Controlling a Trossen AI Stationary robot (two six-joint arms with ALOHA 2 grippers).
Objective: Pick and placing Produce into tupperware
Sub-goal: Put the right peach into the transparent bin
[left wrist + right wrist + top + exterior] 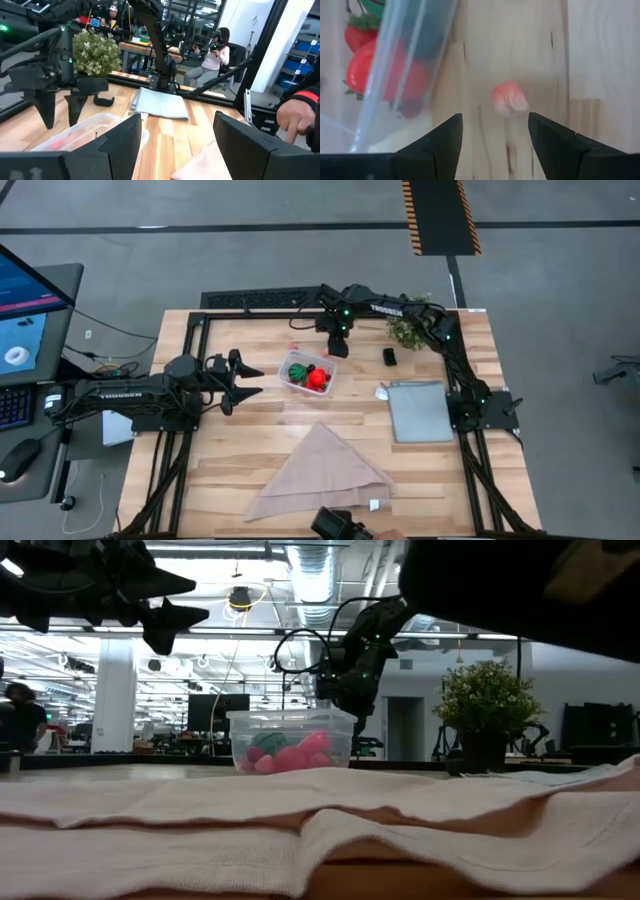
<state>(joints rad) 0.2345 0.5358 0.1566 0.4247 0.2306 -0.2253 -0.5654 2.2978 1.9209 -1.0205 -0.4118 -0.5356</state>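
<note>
Near the middle of the light wooden slatted table [250,445], toward its far edge: a small clear plastic rectangular tub with rounded corners [308,373]. Inside the tub, a green striped ball [298,370], a red pepper-like piece [319,379] and a few pink rounded bits, seen through the wall from table height [290,754].

Right gripper [337,346] hanging just beyond the tub's far right corner, fingers pointing down at the table, spread apart with nothing between them. Directly below those fingers, in the right wrist view, a small pink-red berry-sized piece [510,98] lying on the bare wood just outside the tub wall, touched by neither finger. Red strawberry-like pieces with green leaves [359,54] visible through the clear wall beside it.

Left gripper [258,380] held above the table to the left of the tub, pointing toward it, fingers parted and empty, clear of the tub.

Elsewhere on the table: a beige folded cloth [320,470] toward the near edge, a folded grey cloth on the right, a small bushy green potted plant [407,330] at the far right, a small black object [389,357] between plant and grey cloth.

Beyond the table, a seated person [216,52] in the left wrist view.
</note>
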